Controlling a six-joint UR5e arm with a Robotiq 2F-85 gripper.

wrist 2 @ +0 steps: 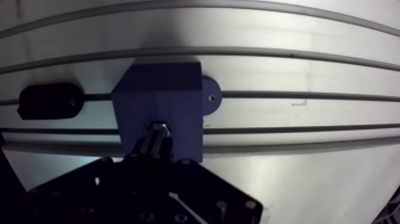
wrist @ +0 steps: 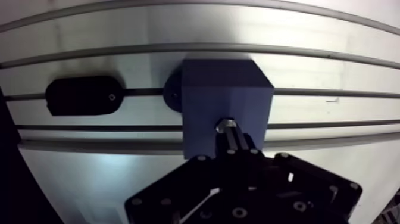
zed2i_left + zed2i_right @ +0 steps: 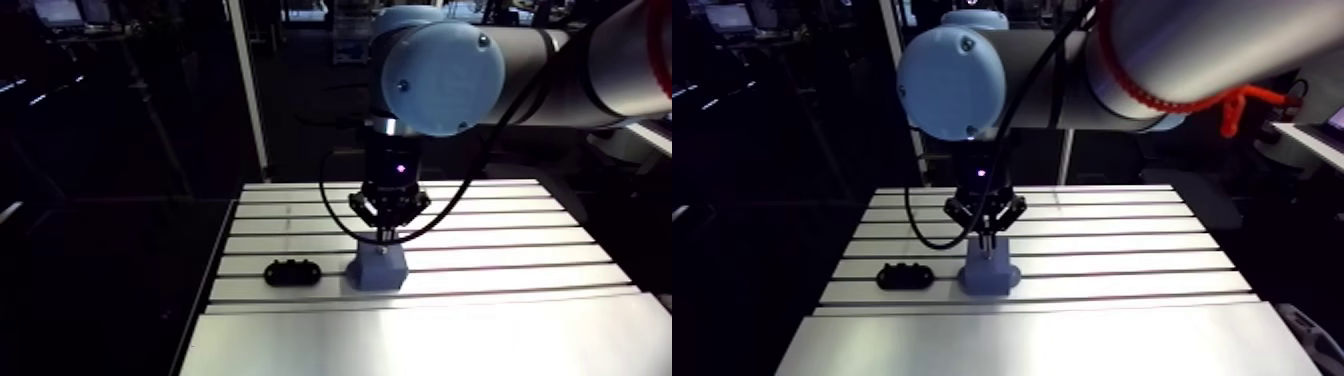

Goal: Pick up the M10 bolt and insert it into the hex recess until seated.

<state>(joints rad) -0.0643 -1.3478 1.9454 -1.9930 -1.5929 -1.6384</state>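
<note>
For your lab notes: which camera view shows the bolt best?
The wrist view: the bolt shows close up, held by the gripper over the blue block. The arm view shows only a small sliver above it.

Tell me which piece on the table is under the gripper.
The blue block: the gripper holds the bolt at its top face. The black oval piece lies apart, beside it.

Gripper (image 3: 386,237) just above a blue block (image 3: 378,270) on the slotted table (image 3: 520,262), black oval piece (image 3: 291,271) beside
</note>
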